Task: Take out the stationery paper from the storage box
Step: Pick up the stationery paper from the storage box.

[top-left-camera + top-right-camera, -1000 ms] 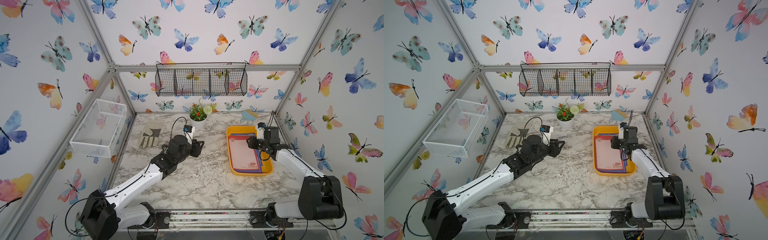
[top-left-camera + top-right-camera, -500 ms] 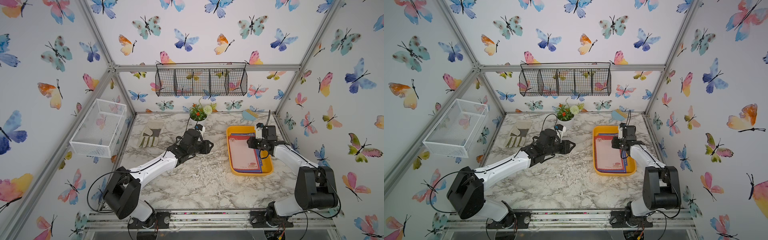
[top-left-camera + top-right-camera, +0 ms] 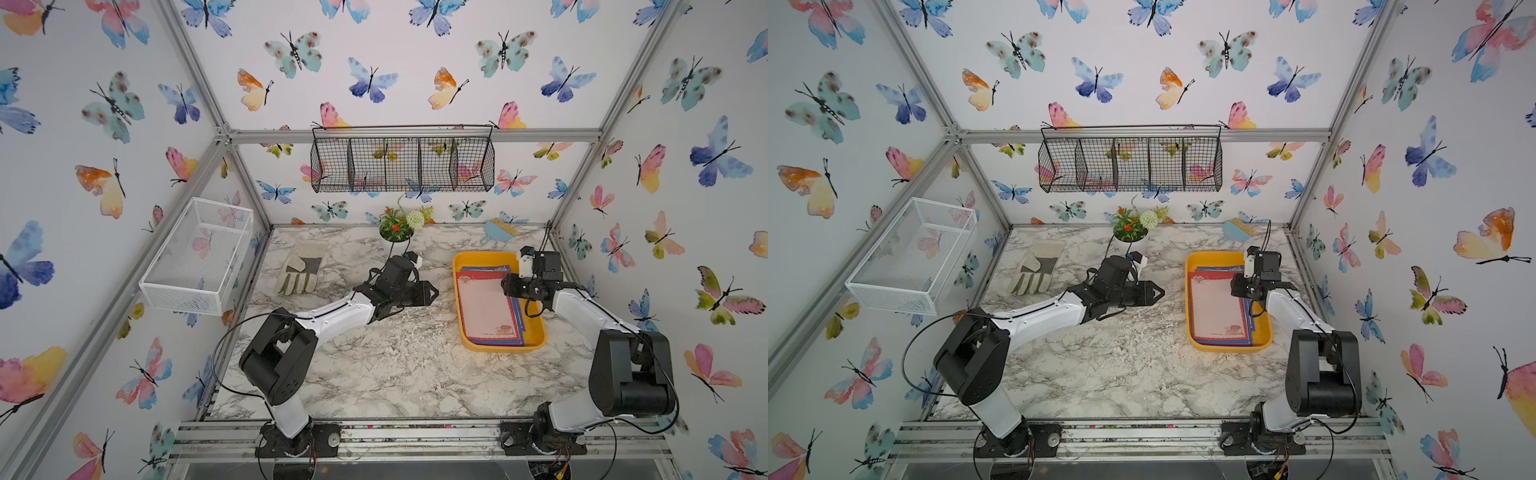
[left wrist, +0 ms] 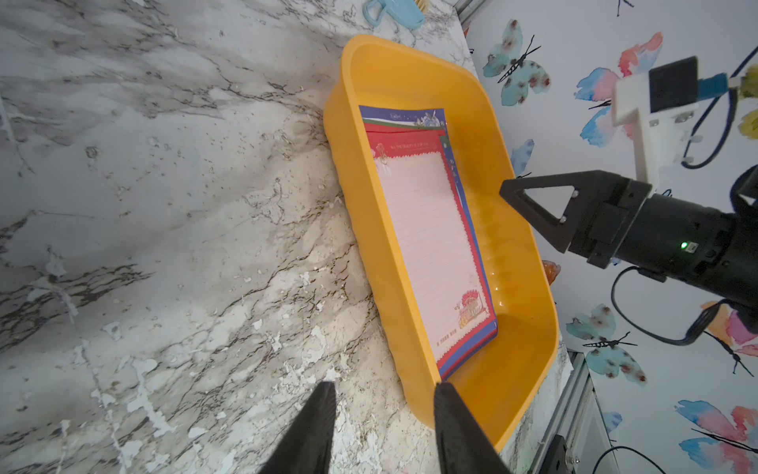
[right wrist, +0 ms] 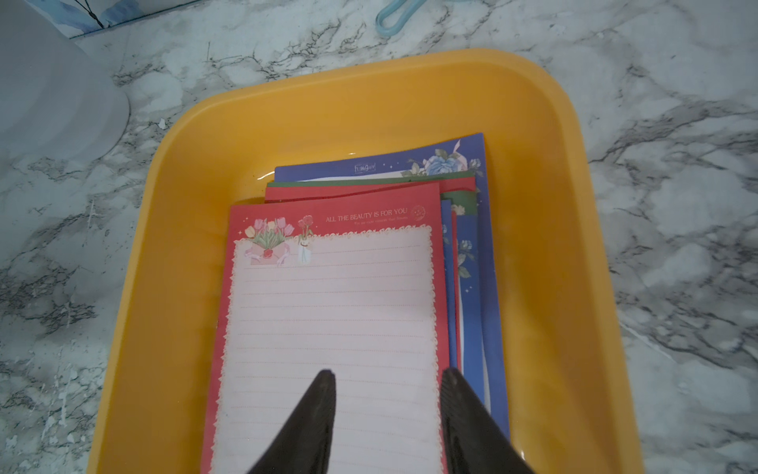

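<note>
The stationery paper lay flat as a loose stack inside the yellow-orange storage box, set toward the wall nearest the left arm. The box stood on the right part of the marble worktop. The sheets' long axis ran from the robot's side to the far wall, in line with the long sides of the box. The red-bordered top sheet had its tulip header and the line "ALL THE BEAUTY IS FOR YOU" at the far end, with a smaller print at the near end. Blue, green and red borders of the lower sheets showed past its far edge and its right edge, so the stack was slightly fanned.

The right gripper hung over the right half of the top sheet. Its jaws stood apart with nothing between them, and the tips were clear of the paper. The left gripper was also open and empty, over bare worktop just outside the box's left wall and pointing at it.

Compared with a second earlier, the left gripper had travelled from mid-worktop across to the box. The right gripper had barely shifted. Box and stack lay where they had been.
</note>
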